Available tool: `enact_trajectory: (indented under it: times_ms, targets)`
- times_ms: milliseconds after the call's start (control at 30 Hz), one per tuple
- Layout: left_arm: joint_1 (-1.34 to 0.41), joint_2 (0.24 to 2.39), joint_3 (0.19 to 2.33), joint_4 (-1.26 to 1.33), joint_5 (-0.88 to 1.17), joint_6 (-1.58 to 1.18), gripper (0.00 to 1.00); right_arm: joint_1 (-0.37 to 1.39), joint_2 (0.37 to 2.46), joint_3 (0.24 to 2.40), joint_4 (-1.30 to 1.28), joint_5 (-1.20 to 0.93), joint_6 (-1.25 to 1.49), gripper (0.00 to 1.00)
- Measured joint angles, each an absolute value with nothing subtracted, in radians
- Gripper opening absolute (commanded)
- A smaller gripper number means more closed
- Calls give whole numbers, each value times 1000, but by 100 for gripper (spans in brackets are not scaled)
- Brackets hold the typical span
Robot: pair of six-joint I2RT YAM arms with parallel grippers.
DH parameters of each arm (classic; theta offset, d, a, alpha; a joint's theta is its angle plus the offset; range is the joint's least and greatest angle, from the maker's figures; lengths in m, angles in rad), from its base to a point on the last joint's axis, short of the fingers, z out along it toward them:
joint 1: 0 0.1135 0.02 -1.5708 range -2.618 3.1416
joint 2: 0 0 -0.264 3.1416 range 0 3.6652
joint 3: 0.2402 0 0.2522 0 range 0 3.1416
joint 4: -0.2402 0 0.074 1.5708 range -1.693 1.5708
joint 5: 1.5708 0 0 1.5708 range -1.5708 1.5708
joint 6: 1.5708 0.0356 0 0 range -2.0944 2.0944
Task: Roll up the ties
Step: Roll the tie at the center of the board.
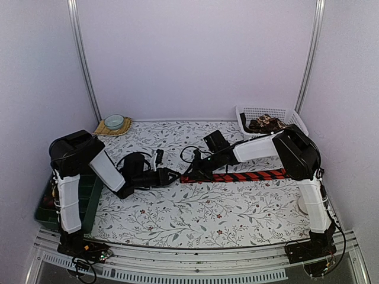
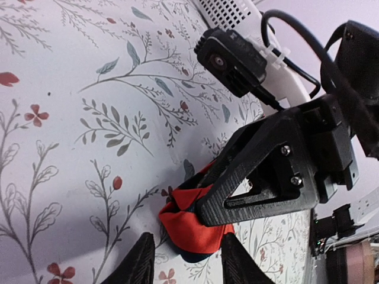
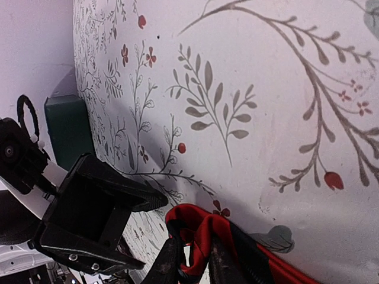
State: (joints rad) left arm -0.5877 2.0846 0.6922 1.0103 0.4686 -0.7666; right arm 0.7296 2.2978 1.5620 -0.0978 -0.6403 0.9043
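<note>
Right, both arms meet at the middle of the floral-printed white tablecloth [image 1: 177,219], nose to nose. A red fabric necktie with black diagonal stripes [image 1: 243,176] lies flat on the cloth, running from dead centre out toward 3 o'clock. Its near end is folded over into a small red bundle, and that is where both grippers are.

The right gripper [image 1: 190,173] reaches in from 3 o'clock, fingers [image 3: 169,263] drawn close together and closing on that folded end, with red cloth bunched up around the tips. The left gripper [image 1: 175,176] faces it from 9 o'clock with its fingers [image 2: 139,263] spread wide. The red bundle sits just ahead of them in the gap, and neither tip is pressing on it.

Up at 1 o'clock stands a white plastic mesh basket [image 1: 260,110] with brown-patterned ties [image 1: 266,123] heaped inside. At 10 o'clock a pale green bowl [image 1: 114,121] sits on a woven mat [image 1: 102,129], and a dark green tray [image 1: 44,207] sits at 8 o'clock, beside the left arm's base.
</note>
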Motion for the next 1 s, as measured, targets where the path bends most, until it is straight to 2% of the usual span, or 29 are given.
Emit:
enact_trajectory:
  times_ms: [100,167,233,267,567,833,1000]
  targets:
    - [-584,2046,661,1002,458,-750,63,731,2298,1542,-75,-660,920,12]
    - [-582,2024,653,982,455,-720,78,731,2298,1537,-61,-671,927,9]
    - [-577,2004,652,962,451,-681,98,731,2298,1531,-44,-683,933,8]
    - [-576,1993,652,948,448,-654,100,730,2298,1526,-35,-691,936,7]
    - [-573,1896,680,759,469,-322,100,709,2298,1489,21,-774,952,1]
    - [-583,1873,701,676,529,-104,100,691,2297,1472,120,-896,973,0]
    - [-595,1886,762,624,562,-30,93,691,2297,1472,146,-933,976,0]
